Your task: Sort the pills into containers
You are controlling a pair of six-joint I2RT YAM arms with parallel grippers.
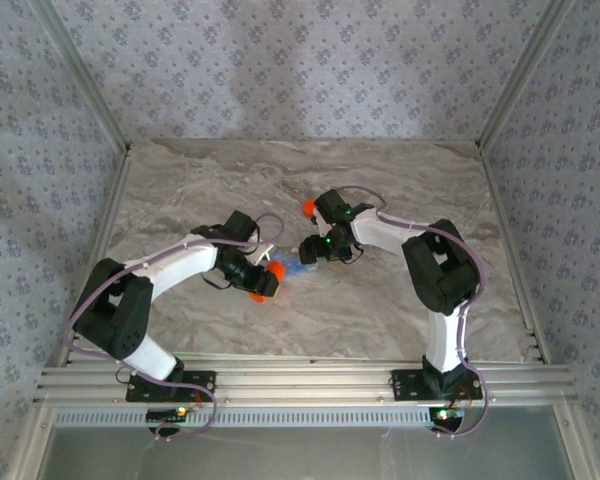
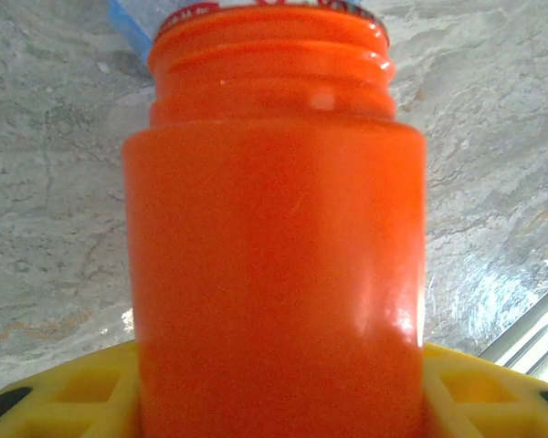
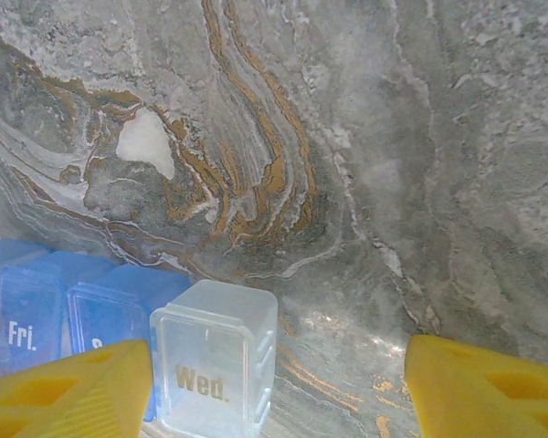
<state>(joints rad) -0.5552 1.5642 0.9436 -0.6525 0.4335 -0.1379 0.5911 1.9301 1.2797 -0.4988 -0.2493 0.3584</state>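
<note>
Now my left claw (image 2: pixel 274 401) clenches the uncapped orange bottle (image 2: pixel 274 255); my right claw (image 3: pixel 274 388) hangs released, pill organizer (image 3: pixel 215 365) at its nine o'clock.

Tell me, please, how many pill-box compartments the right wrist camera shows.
4: a clear Wed. compartment left of centre, a blue compartment beside it, a blue Fri. compartment, and another cut off at the left edge. More may be hidden.
</note>
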